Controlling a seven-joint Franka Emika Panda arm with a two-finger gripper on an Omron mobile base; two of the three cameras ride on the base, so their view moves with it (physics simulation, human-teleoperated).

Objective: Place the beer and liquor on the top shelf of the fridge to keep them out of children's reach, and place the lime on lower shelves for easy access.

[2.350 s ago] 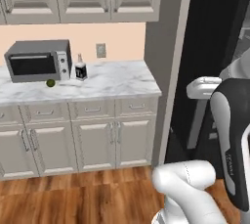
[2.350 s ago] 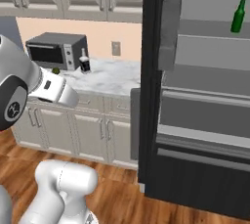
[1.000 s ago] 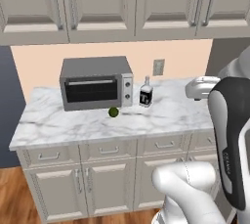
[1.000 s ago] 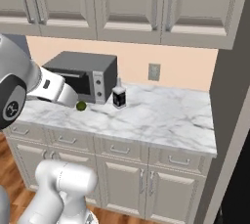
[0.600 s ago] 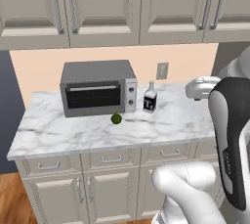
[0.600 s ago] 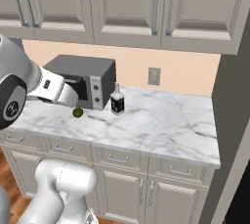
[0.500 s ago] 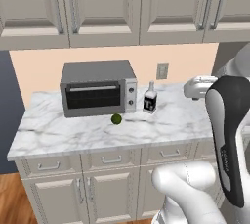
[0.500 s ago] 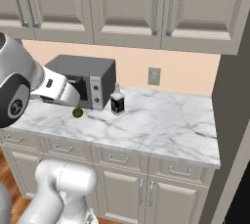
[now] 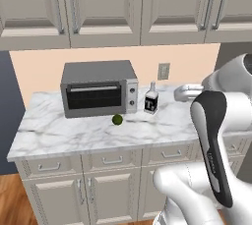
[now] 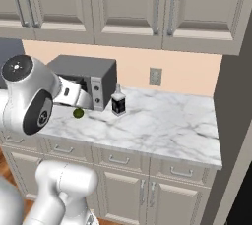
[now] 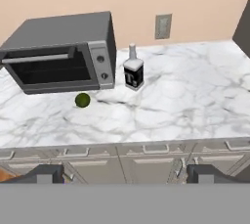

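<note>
The liquor (image 9: 151, 102) stands upright on the marble worktop (image 9: 88, 133), just right of the toaster oven (image 9: 98, 89) and near the back wall, below a wall outlet (image 9: 163, 70). In the right base view the same bottle (image 10: 118, 102) stands by the oven's right front corner, its black label facing out. The lime (image 9: 117, 119) lies on the worktop in front of the oven's right end, a little nearer than the liquor and to its left; the two are near each other but apart. In the hand view the lime (image 11: 82, 100) sits before the oven's control panel and the liquor (image 11: 133, 72) stands to its right.

The fingers (image 11: 51, 174) stand wide apart at the bottom of the hand view, one tip at each side, with nothing between them; they hang off the worktop's near edge, above the drawer fronts (image 11: 146, 148). Wall cabinets (image 9: 123, 8) hang above the worktop, and base cabinets (image 10: 123, 184) stand below it.
</note>
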